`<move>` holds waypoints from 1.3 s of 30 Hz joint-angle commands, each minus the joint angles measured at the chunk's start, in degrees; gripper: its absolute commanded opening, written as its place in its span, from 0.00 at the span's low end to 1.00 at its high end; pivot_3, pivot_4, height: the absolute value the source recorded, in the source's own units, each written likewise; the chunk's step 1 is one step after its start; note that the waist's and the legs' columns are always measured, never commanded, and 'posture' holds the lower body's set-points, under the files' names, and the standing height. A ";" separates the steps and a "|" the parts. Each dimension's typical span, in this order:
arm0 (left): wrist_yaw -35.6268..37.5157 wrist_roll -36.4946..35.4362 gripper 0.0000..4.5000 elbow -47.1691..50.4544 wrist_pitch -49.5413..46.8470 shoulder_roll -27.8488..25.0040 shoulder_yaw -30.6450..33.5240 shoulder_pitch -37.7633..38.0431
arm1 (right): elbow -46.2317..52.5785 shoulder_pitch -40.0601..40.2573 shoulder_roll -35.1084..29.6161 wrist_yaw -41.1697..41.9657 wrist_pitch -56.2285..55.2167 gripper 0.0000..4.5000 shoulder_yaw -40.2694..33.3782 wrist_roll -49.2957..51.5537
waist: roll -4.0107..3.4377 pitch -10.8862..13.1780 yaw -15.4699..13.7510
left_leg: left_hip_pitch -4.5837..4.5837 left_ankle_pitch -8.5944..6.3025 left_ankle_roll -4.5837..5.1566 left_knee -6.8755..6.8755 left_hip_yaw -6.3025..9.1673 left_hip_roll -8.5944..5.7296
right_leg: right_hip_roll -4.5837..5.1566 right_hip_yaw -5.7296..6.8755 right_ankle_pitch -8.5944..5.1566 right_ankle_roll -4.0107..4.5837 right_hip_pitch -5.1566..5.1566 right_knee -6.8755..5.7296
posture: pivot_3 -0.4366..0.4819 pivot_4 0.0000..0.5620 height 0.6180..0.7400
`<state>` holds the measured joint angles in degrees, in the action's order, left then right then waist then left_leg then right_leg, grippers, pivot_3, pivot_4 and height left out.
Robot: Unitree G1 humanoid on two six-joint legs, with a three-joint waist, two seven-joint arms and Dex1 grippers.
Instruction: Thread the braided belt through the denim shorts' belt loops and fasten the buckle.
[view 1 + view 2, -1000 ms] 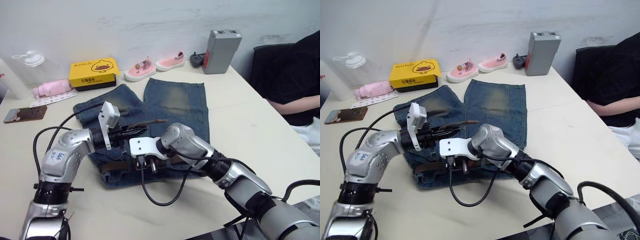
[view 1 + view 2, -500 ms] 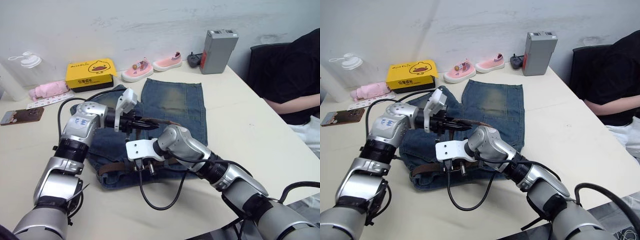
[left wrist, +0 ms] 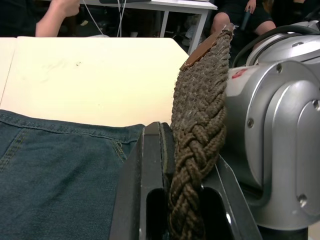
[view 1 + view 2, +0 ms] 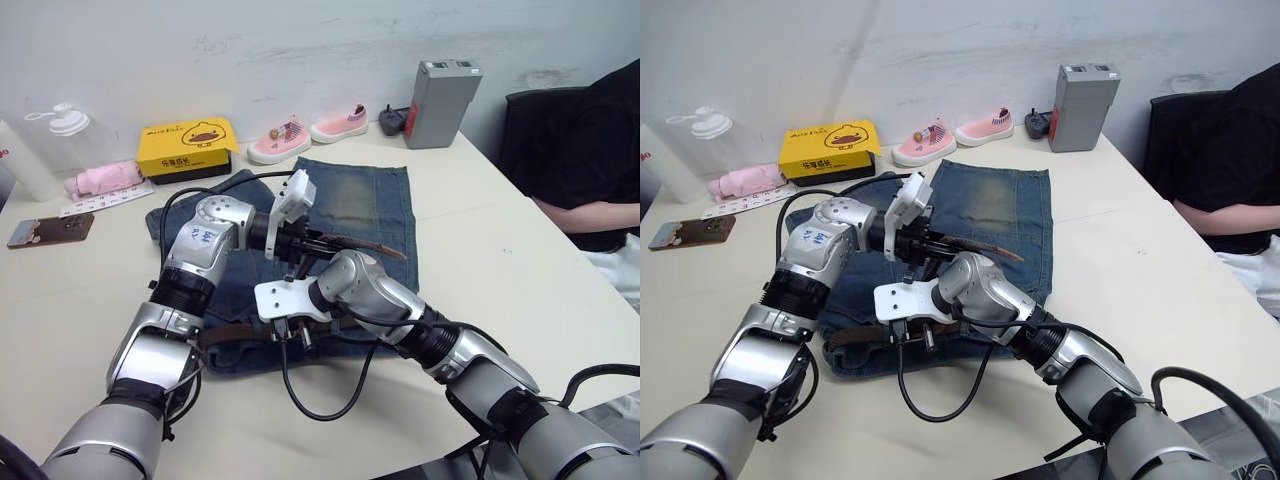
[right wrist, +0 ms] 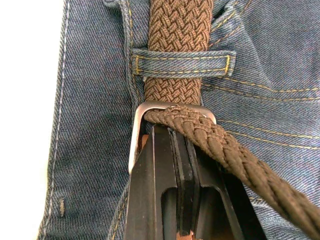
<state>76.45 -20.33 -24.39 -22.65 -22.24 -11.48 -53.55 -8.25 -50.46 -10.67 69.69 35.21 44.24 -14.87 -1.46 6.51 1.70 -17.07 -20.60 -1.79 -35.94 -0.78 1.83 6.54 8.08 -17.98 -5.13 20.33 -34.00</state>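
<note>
On the table (image 4: 520, 270) the denim shorts (image 4: 355, 205) lie flat, waistband toward the robot, so the belt loops (image 5: 182, 62) face up with the braided belt (image 5: 177, 30) already under one. Left gripper (image 3: 172, 165), jaws closed on the belt's free end, holds the tip raised over the shorts, likely to draw slack through. Right gripper (image 5: 177, 145), jaws closed at the buckle (image 5: 172, 112), pins it in place.

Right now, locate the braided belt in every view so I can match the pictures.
Left eye view: braided belt at centre, free end slanting over the denim shorts.
Right eye view: centre, same slanting free end.
Left wrist view: rising from the left gripper, leather tip farthest out.
Right wrist view: under a belt loop, through the buckle.
Shared landmark: the denim shorts.
</note>
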 commanded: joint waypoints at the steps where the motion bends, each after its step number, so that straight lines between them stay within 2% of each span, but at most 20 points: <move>1: -4.75 0.55 0.00 6.17 5.01 -7.48 8.76 2.90 | -6.61 9.64 -1.17 -0.02 3.05 0.01 7.62 -1.46 | -0.03 -0.01 0.14 | 0.01 -0.01 0.00 0.00 0.00 0.00 | -0.01 -0.19 0.00 0.00 0.00 0.00 | 0.48 0.27 0.72; 5: -9.03 4.16 0.00 8.84 11.49 -14.26 12.24 11.63 | -2.75 11.01 -1.27 -4.40 3.56 0.01 0.58 0.18 | -0.04 0.00 0.31 | 0.05 -0.02 -0.03 0.12 0.04 0.01 | -0.05 -0.42 0.00 0.00 0.11 0.03 | 0.48 0.27 0.72; 8: -10.29 6.45 0.00 13.31 15.49 -17.60 12.49 17.97 | 0.05 11.98 -1.10 -7.11 4.66 0.01 -3.81 1.12 | 0.08 0.09 -0.03 | 0.05 -0.09 -0.10 0.08 0.23 0.06 | 0.03 -0.40 0.00 0.01 0.17 0.02 | 0.48 0.27 0.72; 14: -15.29 4.36 0.00 25.23 10.59 -17.97 14.87 28.61 | 10.68 13.98 -0.94 -11.60 8.02 0.01 -12.48 5.16 | 0.20 0.66 -0.22 | -0.04 -0.23 -0.09 0.02 0.41 0.15 | 0.16 -0.36 0.05 -0.01 0.24 0.00 | 0.48 0.27 0.72; 20: -17.19 4.92 0.00 28.94 10.19 -19.31 15.73 33.90 | 25.97 16.43 -2.44 -13.94 16.01 0.01 -17.51 8.94 | 0.22 1.16 -0.67 | -0.16 -0.28 0.00 0.03 0.44 0.07 | 0.17 -0.33 0.07 -0.04 0.32 0.13 | 0.48 0.27 0.72; 21: -17.60 4.68 0.00 29.23 9.82 -19.36 15.99 34.41 | 28.46 16.95 -2.34 -14.85 17.32 0.12 -18.47 9.54 | 0.27 1.24 -0.85 | -0.31 -0.30 0.04 0.01 0.47 0.03 | 0.17 -0.32 0.09 -0.08 0.40 0.19 | 0.48 0.27 0.72; 22: -17.91 4.46 0.00 29.50 9.58 -19.47 16.08 34.81 | 31.07 17.56 -2.44 -15.48 18.73 0.15 -19.30 10.29 | 0.26 1.26 -0.99 | -0.35 -0.33 0.10 -0.03 0.46 0.01 | 0.17 -0.31 0.10 -0.11 0.42 0.23 | 0.48 0.27 0.72; 24: -18.59 3.79 0.00 30.05 8.71 -19.52 16.52 35.29 | 37.13 19.39 -2.65 -17.29 20.41 0.31 -21.16 11.09 | 0.26 1.27 -1.18 | -0.37 -0.37 0.17 -0.02 0.46 -0.03 | 0.20 -0.32 0.13 -0.16 0.42 0.28 | 0.48 0.27 0.72; 27: -18.95 3.13 0.00 30.45 7.89 -19.57 16.81 35.42 | 42.79 22.60 -6.27 -19.18 18.35 0.58 -20.13 9.94 | 0.25 1.33 -1.64 | -0.40 -0.39 0.20 -0.02 0.44 -0.04 | 0.19 -0.32 0.18 -0.24 0.40 0.41 | 0.48 0.27 0.72; 33: -19.24 1.74 0.00 30.71 5.96 -19.46 16.86 34.23 | 44.22 28.67 -13.07 -25.44 12.24 0.58 -15.15 6.15 | 0.31 1.48 -1.61 | -0.34 -0.43 0.23 -0.03 0.33 -0.09 | 0.20 -0.33 0.25 -0.37 0.32 0.51 | 0.48 0.27 0.72; 39: -19.25 0.81 0.00 30.15 4.72 -19.54 16.96 32.60 | 41.36 30.38 -14.33 -30.86 8.38 0.58 -11.46 1.59 | 0.30 1.50 -1.58 | -0.33 -0.41 0.21 0.00 0.26 -0.11 | 0.10 -0.31 0.25 -0.37 0.36 0.52 | 0.48 0.27 0.72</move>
<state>57.41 -18.31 4.29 -17.88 -41.04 3.55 -20.06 32.94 -20.21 -25.00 40.75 45.71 31.87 -11.73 -1.16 8.01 0.11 -17.40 -21.02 -1.58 -35.94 -0.53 1.72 6.65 7.78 -17.73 -5.50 20.69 -33.47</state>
